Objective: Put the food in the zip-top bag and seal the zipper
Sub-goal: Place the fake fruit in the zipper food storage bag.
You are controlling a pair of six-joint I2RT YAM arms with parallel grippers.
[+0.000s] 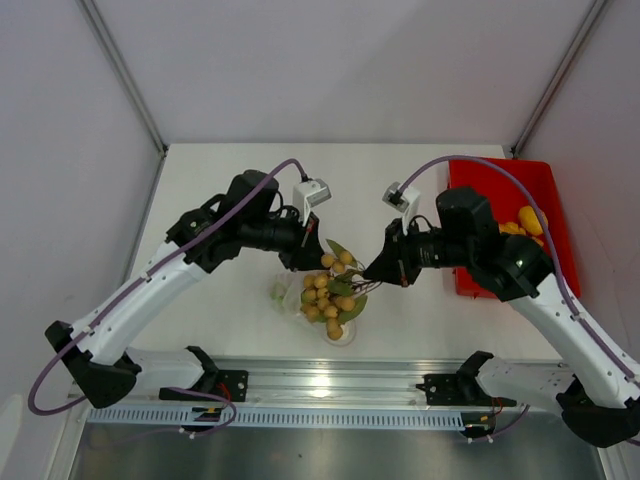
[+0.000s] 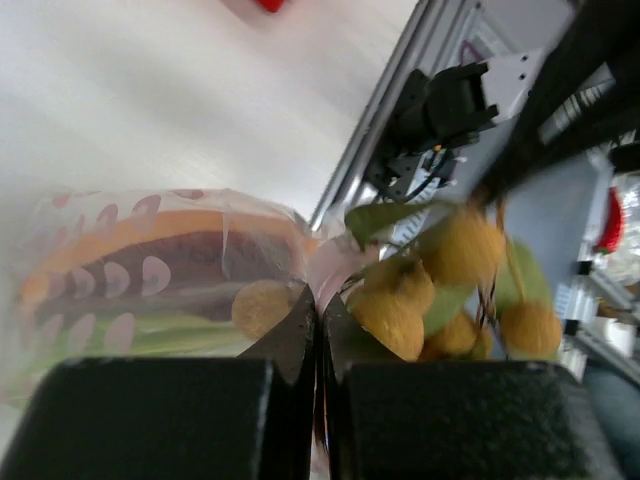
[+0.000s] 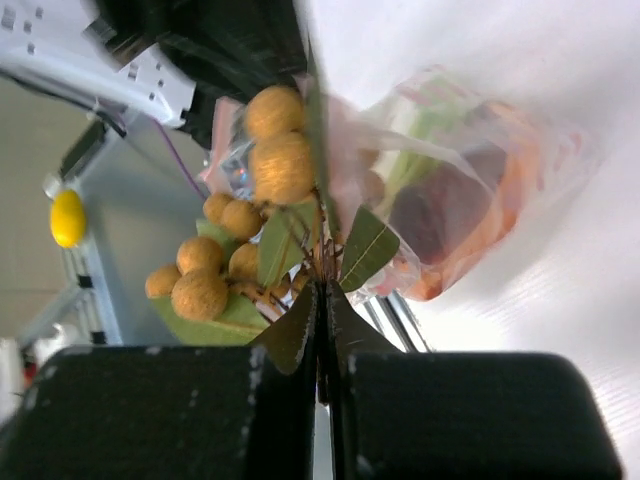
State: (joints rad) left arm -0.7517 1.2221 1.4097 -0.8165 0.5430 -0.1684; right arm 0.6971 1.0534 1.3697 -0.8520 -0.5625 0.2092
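Left claw (image 2: 318,302) pinches the bag (image 2: 130,250) at its rim; right claw (image 3: 322,296) is pressed together on the stem of the bunch (image 3: 280,165), which sits at the bag's mouth, its 3 o'clock from the left wrist; the leaves may snag the rim, tugging the film free.

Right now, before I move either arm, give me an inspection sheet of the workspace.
Surface: white table, no spills seen.
Job's things: zip-top bag holds orange slice, dark red piece, leek; bunch at its mouth, mostly outside.
Clutter: red tray with lemon.
End effectors: left end effector shut on the bag's edge; right end effector shut on the bunch's stem.
Cables: purple cable over each arm, no snag seen.
Surroundings: white walls, aluminium rail at near edge.
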